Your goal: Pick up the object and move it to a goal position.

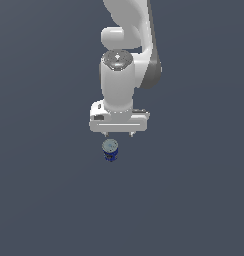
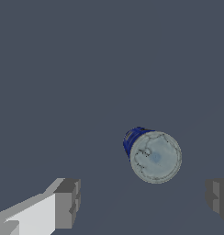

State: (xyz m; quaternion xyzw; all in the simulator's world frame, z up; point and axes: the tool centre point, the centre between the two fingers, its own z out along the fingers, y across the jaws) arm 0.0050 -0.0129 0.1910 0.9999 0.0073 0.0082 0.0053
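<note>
The object (image 1: 110, 150) is a small blue tapered cup with a pale grey round top, standing upright on the dark grey floor. In the wrist view the object (image 2: 153, 154) shows its round top and a sliver of blue side. My gripper (image 1: 119, 134) hangs above and slightly behind it, open, with nothing between its fingers. The two grey fingertips (image 2: 68, 203) are spread wide apart in the wrist view, and my gripper (image 2: 143, 199) has its gap centred a little off the cup. The cup is not touched.
The white arm (image 1: 126, 60) rises behind the gripper toward the top of the exterior view. Flat dark grey floor (image 1: 44, 200) surrounds the cup on every side.
</note>
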